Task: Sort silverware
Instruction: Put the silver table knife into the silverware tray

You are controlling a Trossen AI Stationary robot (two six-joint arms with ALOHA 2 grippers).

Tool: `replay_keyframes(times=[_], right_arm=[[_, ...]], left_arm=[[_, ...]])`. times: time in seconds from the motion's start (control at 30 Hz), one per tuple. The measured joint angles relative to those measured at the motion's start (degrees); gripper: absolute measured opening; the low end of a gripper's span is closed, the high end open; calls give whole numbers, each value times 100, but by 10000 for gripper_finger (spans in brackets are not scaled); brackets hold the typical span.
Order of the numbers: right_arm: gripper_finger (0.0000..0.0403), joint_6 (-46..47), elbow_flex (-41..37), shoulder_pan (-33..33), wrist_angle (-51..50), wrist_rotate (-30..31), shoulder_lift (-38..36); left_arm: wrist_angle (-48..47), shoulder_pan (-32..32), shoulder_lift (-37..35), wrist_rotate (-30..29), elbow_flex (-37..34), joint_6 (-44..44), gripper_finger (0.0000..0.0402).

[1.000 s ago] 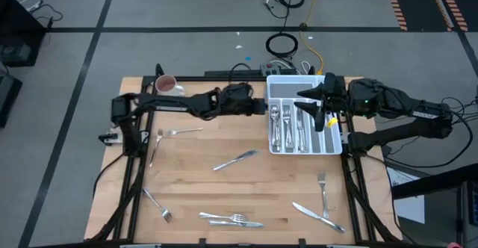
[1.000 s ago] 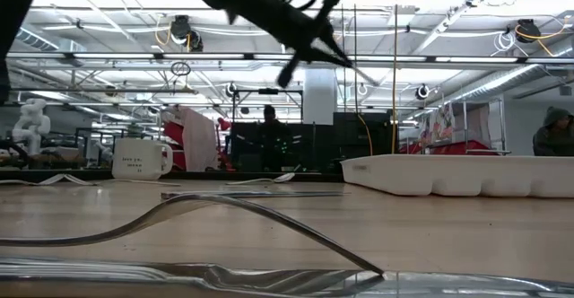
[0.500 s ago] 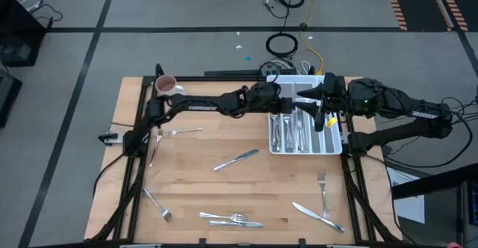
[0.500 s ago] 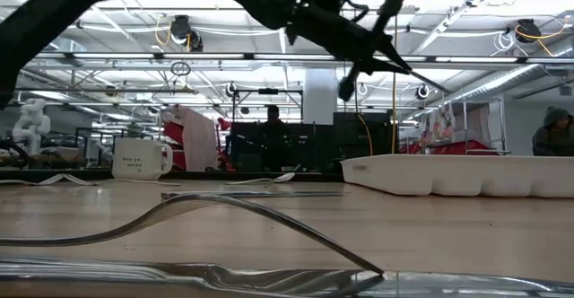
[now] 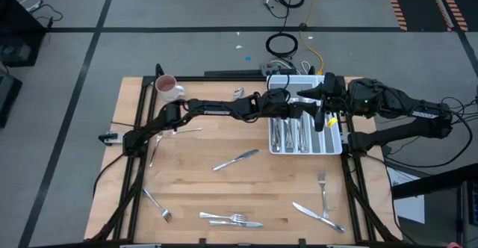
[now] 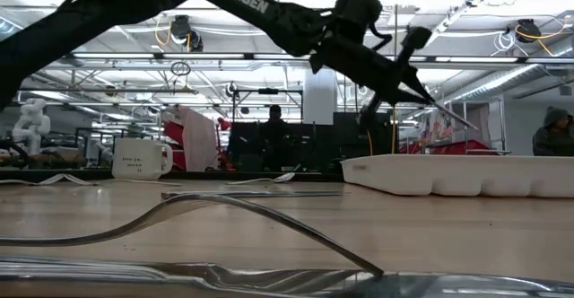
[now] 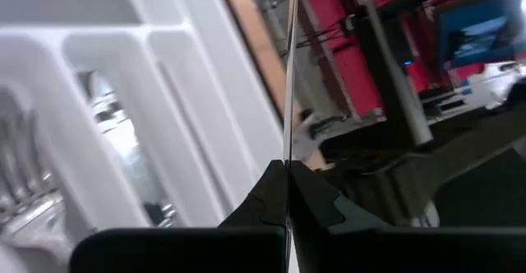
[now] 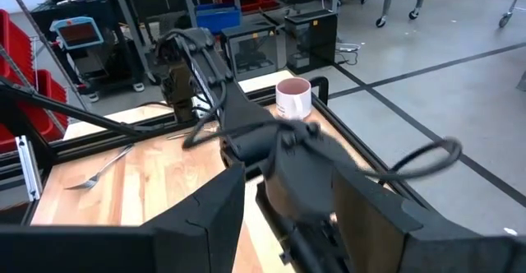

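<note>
Left pincer [image 5: 293, 106] pressed tight on a slim piece of silverware [image 7: 289, 76], edge-on and hard to name, poised over the white tray [image 5: 334, 149] at the worktop [image 5: 194, 196] far side. Best lowered level along the matching compartment, clear of the dividers, then released low to avoid bounce. Right pincer [image 5: 310, 98] spread, empty, over the tray's far end.
</note>
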Motion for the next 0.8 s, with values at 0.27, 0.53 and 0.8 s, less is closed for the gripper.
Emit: replay_keyframes(times=[0.27,0.53,0.8], right_arm=[[171,-2,0,0,-11,-17,0],[171,-52,0,0,-100,-25,2],[171,-65,0,0,-150,-28,2]], left_arm=[[69,-13,317,-150,0,-121,1],[468,-39,541,-229,17,-397,1],[277,-113,1142,330,751,-403,1]])
